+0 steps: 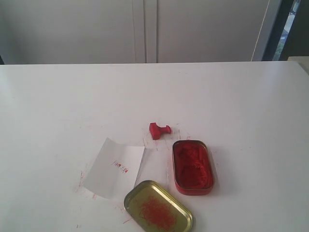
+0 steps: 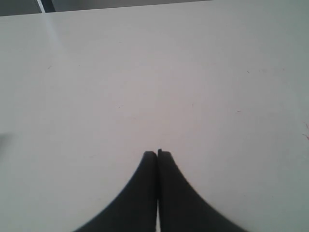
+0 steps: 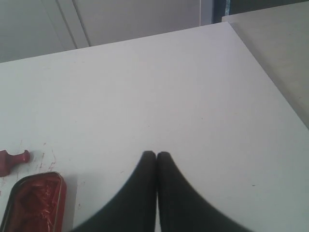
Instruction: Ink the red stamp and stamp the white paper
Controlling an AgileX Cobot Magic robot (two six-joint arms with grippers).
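The red stamp (image 1: pixel 159 130) lies on its side on the white table, just behind the open ink tin; in the right wrist view the red stamp (image 3: pixel 12 161) shows at the picture's edge. The white paper (image 1: pixel 114 167) lies to the left of the tin, creased, with a faint red mark on it. My left gripper (image 2: pixel 157 153) is shut over bare tabletop with nothing between its fingers. My right gripper (image 3: pixel 156 154) is also shut and empty, apart from the stamp and tin. Neither arm appears in the exterior view.
A red oblong tin of red ink paste (image 1: pixel 192 166) stands open right of the paper; the same tin (image 3: pixel 33 202) shows in the right wrist view. Its gold lid (image 1: pixel 158 209), smeared red, lies at the front edge, overlapping the paper's corner. Red smudges dot the table.
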